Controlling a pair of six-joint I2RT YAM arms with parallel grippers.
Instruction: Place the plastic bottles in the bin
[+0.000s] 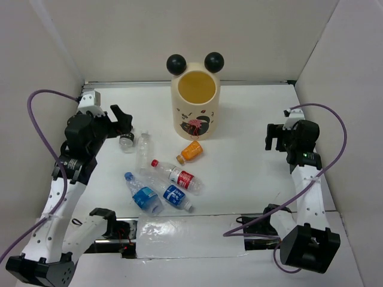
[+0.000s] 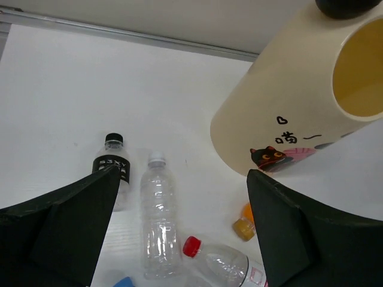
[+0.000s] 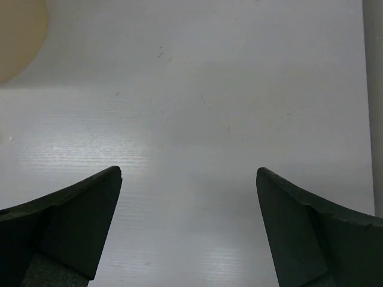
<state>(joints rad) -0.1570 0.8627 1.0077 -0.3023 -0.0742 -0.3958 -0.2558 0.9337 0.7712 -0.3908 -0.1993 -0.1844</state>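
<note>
Left end effector (image 1: 121,121) nearest the bottles (image 1: 179,177)
Wide open and empty, it hangs at frame left; the clear bottle (image 1: 143,150) lies just lower right, long axis up-down the frame. Bin (image 1: 194,113) stands upper centre. Right end effector (image 1: 274,136), open and empty, sits far right.

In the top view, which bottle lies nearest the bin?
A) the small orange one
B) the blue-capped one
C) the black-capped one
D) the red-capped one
A: the small orange bottle lies just in front of the bin, closer to it than any other.
</note>
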